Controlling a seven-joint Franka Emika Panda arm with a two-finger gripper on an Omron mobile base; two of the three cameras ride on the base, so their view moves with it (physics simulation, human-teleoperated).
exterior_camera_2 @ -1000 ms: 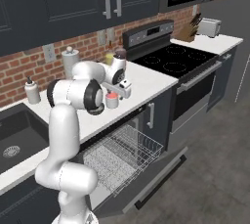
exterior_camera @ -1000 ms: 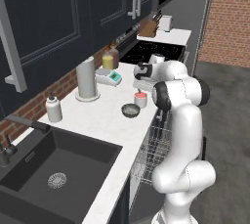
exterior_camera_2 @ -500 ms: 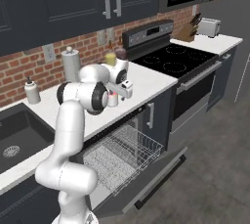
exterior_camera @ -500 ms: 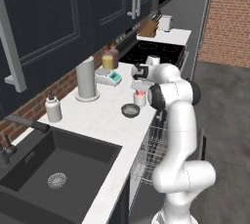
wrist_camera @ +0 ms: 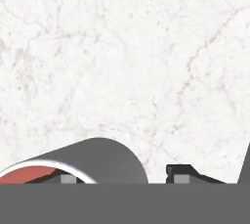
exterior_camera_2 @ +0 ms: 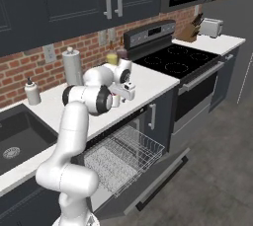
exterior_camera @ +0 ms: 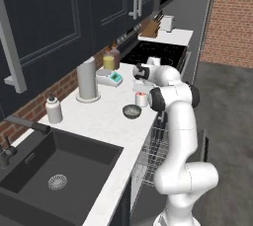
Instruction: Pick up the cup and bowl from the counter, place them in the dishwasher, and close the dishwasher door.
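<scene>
Gripper (wrist_camera: 124, 178) tips rise at the bottom of the hand view: one finger (wrist_camera: 68, 179) sits inside the cup (wrist_camera: 93, 162), against its pink inside, and the other finger (wrist_camera: 181, 175) stands outside the wall at about 3 o'clock from it. The jaws straddle the cup's wall, but whether they press on it I cannot tell. The cup lies at 6 to 7 o'clock in this view, on the pale speckled counter (wrist_camera: 127, 56).

From the left base view, the arm (exterior_camera: 178, 121) bends over the counter (exterior_camera: 99, 121) and the hand hangs right over the cup (exterior_camera: 142, 98), near the counter's front edge. The bowl (exterior_camera: 132, 112) sits just beside the cup, at 7 o'clock from it, apart from the hand. A tall grey cylinder (exterior_camera: 87, 78) stands at 9 o'clock from the cup, a white pump bottle (exterior_camera: 53, 109) further left, and the black sink (exterior_camera: 54, 170) takes the lower left. Below the counter edge the wire rack (exterior_camera: 148, 156) shows beside the arm's base.

From the right base view, the hand (exterior_camera_2: 124, 88) is down over the cup (exterior_camera_2: 115, 100), mostly hidden behind the arm's joint. At 5 o'clock from it the dishwasher (exterior_camera_2: 113, 158) stands open with its rack (exterior_camera_2: 121, 156) pulled out over the lowered door (exterior_camera_2: 153, 180). The stove (exterior_camera_2: 175, 64) lies at 2 o'clock.
</scene>
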